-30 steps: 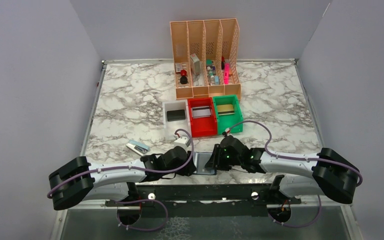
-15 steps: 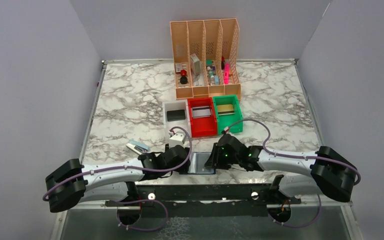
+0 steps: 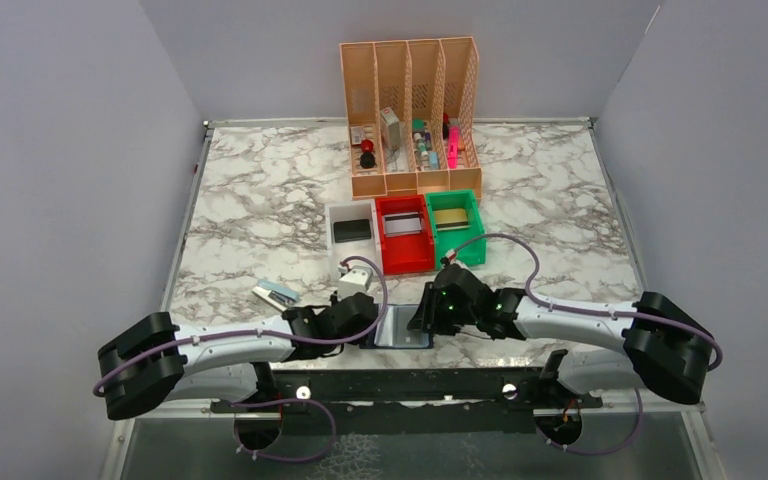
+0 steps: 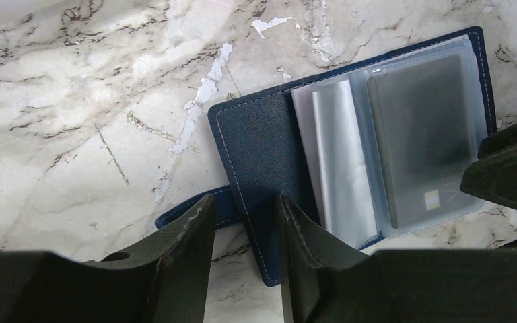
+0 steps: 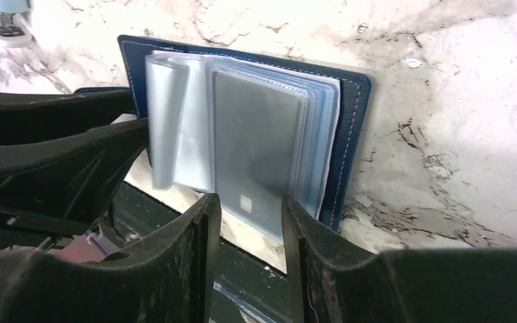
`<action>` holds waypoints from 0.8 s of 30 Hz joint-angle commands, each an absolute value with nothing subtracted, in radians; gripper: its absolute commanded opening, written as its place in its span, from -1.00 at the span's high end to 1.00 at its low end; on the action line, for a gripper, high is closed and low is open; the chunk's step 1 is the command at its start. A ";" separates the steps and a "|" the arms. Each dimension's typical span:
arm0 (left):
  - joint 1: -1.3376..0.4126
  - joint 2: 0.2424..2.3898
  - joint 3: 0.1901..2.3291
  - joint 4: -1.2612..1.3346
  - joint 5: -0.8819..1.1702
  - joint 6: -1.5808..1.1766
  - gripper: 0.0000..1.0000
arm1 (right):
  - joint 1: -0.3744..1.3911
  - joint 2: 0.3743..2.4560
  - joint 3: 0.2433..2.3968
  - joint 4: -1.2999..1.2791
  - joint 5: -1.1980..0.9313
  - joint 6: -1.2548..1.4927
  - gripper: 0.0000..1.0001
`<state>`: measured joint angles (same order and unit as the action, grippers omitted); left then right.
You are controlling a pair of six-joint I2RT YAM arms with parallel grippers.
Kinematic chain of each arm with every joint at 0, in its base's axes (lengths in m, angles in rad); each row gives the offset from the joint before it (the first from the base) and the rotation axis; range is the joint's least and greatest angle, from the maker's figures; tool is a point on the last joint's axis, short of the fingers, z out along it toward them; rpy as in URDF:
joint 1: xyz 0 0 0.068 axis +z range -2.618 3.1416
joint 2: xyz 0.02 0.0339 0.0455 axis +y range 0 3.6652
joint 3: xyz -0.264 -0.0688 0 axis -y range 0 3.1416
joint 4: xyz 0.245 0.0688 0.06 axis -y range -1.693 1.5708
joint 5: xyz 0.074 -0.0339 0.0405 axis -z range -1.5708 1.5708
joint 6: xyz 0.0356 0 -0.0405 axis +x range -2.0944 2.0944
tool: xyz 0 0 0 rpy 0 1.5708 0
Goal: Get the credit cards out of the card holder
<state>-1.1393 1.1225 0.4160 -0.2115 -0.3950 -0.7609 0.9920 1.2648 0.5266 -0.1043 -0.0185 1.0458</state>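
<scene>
Back in comes the left gripper (image 4: 244, 202) to the open card holder (image 4: 256, 155) at the table's (image 3: 260, 200) near edge, jaws slightly apart astride its navy cover, bite unclear, right gripper (image 5: 249, 200) spread over the pocket, so the grey credit card (image 5: 256, 134) isn't out yet

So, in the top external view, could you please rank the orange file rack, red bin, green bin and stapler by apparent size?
1. orange file rack
2. red bin and green bin: they look alike, so I leave them unranked
3. stapler, smallest

Card (image 5: 256, 141) in card holder (image 5: 354, 121) hazy thru sleeve (image 5: 175, 121); colour unclear.
</scene>
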 commanded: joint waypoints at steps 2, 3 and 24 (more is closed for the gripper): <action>-1.144 1.106 0.381 -0.191 -0.379 -0.775 0.21 | 0.994 1.315 0.530 -0.094 -0.029 1.047 0.13; -1.143 1.107 0.380 -0.191 -0.378 -0.775 0.22 | 0.994 1.319 0.531 -0.097 -0.022 1.049 0.13; -1.145 1.113 0.380 -0.156 -0.323 -0.769 0.45 | 1.012 1.292 0.587 -0.109 -0.048 1.003 0.16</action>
